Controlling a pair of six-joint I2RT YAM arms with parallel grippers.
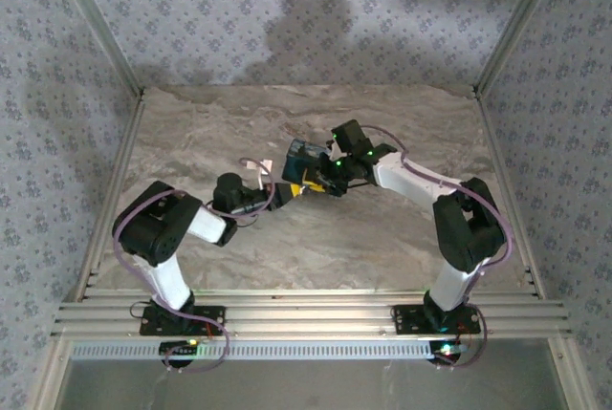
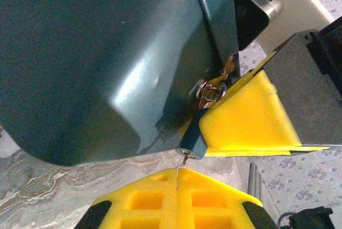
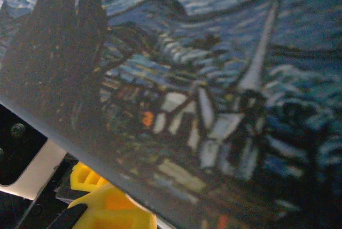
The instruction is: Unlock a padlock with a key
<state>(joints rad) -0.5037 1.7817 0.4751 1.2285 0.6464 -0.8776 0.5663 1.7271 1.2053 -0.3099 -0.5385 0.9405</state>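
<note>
Left wrist view gives you the clearest read: the padlock (image 2: pixel 107 63), a small dark block at the edge of a big dark teal box, is held over the middle of the table. The left gripper (image 2: pixel 178 178) is clenched just under its lower corner, with a thin sliver of the key (image 2: pixel 184 159) pinched in the seam. The shackle and a clasp show against the box. The right gripper (image 1: pixel 317 173) grasps the padlock from the right. You look to be at the insert-or-turn step, though you cannot tell whether the blade is seated. Your next move calls for a steady twist about the blade's axis with the right arm braced. Underneath is a marbled, stone-look table (image 1: pixel 382 257), closed in by patterned wallpaper walls (image 1: pixel 287 9).
</note>
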